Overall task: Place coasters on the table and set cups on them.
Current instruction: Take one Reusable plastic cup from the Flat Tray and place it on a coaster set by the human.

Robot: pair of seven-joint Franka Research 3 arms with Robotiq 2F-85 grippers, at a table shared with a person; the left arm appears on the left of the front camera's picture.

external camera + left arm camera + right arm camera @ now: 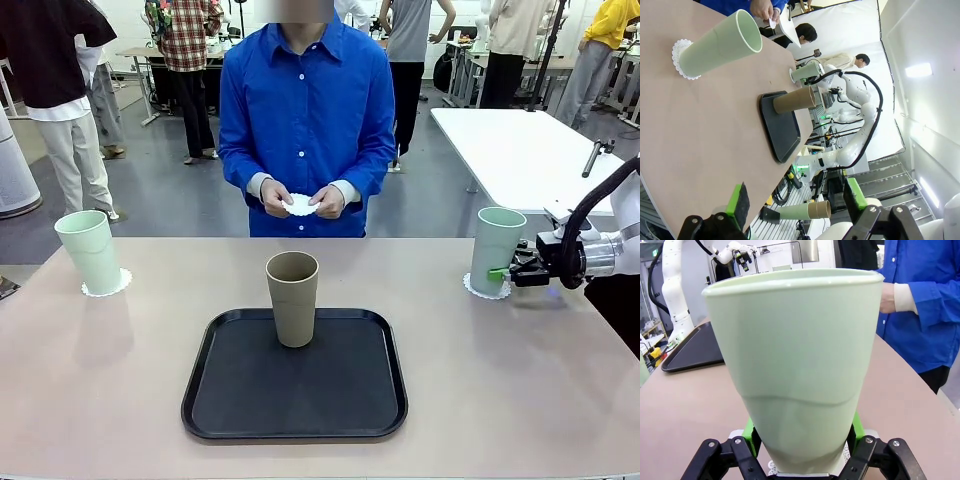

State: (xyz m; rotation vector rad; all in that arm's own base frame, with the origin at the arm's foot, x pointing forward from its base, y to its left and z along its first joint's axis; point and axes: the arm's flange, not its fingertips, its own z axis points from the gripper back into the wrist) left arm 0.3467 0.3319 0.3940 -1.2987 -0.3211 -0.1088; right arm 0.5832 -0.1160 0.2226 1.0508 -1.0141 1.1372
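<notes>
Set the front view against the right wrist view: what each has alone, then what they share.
Front view: the tan cup standing on the black tray, the left mint cup on a coaster, and another coaster in the person's hands. Right wrist view: both green pads clamping the right mint cup at its base, with the left arm behind. Shared: the right gripper, that cup, the tray, the table, the blue shirt.

Black right gripper (pixel 803 435), green pads (pixel 751 433)
</notes>
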